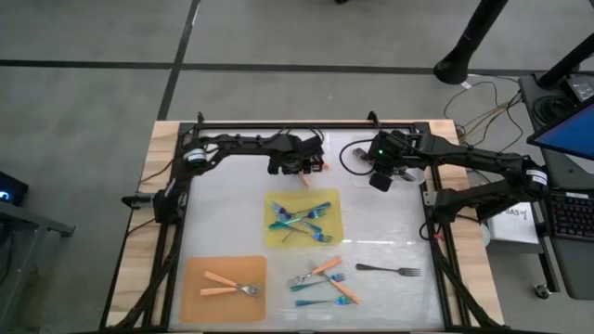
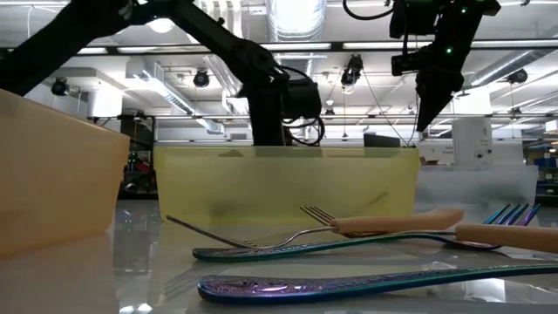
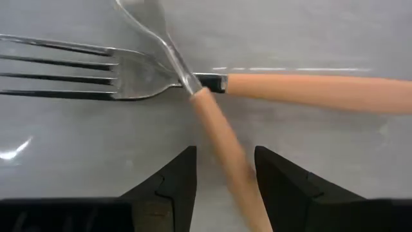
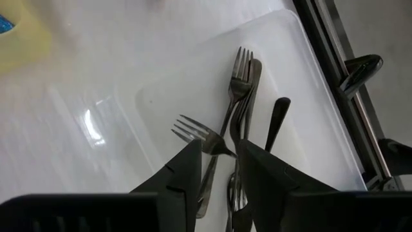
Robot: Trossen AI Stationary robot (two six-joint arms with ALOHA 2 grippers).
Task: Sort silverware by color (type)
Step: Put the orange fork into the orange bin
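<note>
My left gripper (image 1: 299, 169) is low over the far middle of the table. It is open, with two crossed orange-handled forks under it. One fork (image 3: 309, 90) lies across the left wrist view. The other fork's handle (image 3: 219, 138) runs between my left gripper's (image 3: 225, 161) fingers. My right gripper (image 1: 380, 178) hangs high (image 2: 425, 118) over the far right, open and empty. Below it several dark forks (image 4: 241, 96) lie on a clear mat (image 4: 302, 71). Blue-teal forks (image 1: 302, 221) lie on the yellow mat (image 1: 334, 199). Two orange forks (image 1: 227, 286) lie on the orange mat (image 1: 200, 301). My left gripper has the crossing fork's orange handle (image 3: 235, 174) between its two fingers, closer to one finger (image 3: 283, 187). I cannot tell whether that finger touches the handle. The fingers point down and the handle runs along the gap between them.
A loose pile of orange and blue-teal forks (image 1: 325, 278) lies near the front middle, and it fills the front of the low view (image 2: 349, 283). A single dark fork (image 1: 390, 270) lies to its right. A black frame (image 1: 278, 123) rims the table.
</note>
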